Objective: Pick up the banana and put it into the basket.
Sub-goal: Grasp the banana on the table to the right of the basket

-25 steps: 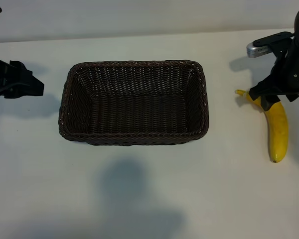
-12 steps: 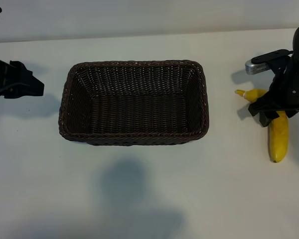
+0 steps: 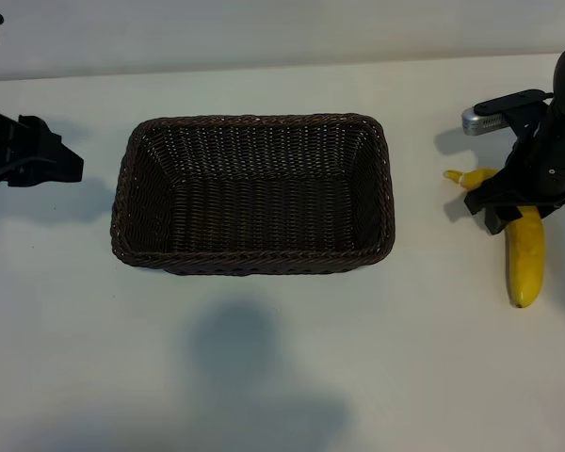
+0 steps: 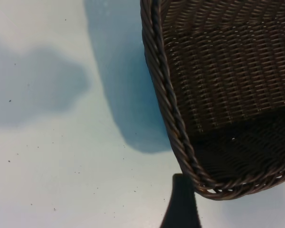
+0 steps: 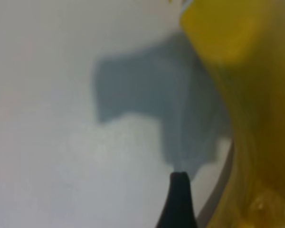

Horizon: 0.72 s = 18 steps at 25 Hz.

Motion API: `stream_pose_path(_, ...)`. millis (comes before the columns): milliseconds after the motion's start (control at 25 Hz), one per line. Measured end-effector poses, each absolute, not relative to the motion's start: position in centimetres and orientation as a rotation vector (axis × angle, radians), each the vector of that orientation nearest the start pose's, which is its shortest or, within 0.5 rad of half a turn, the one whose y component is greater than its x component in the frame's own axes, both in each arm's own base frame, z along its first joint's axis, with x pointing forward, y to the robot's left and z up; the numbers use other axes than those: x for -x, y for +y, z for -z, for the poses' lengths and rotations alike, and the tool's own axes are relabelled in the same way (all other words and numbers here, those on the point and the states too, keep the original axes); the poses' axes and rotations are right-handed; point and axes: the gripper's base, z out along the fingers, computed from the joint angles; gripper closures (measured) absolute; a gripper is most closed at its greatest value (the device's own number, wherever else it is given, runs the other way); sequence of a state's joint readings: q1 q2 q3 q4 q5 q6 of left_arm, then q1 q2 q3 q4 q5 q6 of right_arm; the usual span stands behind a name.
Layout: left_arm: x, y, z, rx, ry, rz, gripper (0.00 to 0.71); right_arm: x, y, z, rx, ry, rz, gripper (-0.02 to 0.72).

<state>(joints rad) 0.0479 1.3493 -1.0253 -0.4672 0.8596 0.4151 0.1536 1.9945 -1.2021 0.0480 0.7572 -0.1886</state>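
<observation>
The yellow banana lies on the white table to the right of the dark brown woven basket, its stem toward the far side. My right gripper is low over the banana's upper half and hides that part; its jaws stand open. In the right wrist view the banana fills one side, right beside one black fingertip. My left gripper is parked open at the table's left, off the basket's short side. The basket has nothing in it.
The left wrist view shows the basket's rim corner close to one black finger of the left gripper. Bare white table lies in front of the basket, crossed by a soft shadow.
My right gripper has moved from the banana's stem end down over its upper half. The banana, the basket and the left arm have not moved.
</observation>
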Motion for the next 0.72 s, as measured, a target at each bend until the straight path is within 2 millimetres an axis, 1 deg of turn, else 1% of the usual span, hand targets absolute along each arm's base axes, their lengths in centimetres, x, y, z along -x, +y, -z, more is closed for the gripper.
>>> stream_pose_path(200, -26.89, -1.82, -29.57, -0.185, 2.558, 0.399, 0.113, -36.29, 6.09, -12.86, 0.434, 2.982, -0.080, 0.106)
stream_pose_path(560, -26.89, -1.82, -29.57, -0.185, 2.558, 0.399, 0.113, -36.37, 6.13, -12.87, 0.437, 2.972, -0.083, 0.106)
stream_pose_path(720, -26.89, -1.82, -29.57, -0.185, 2.558, 0.399, 0.113, -36.48, 6.14, -12.04, 0.437, 2.984, -0.083, 0.108)
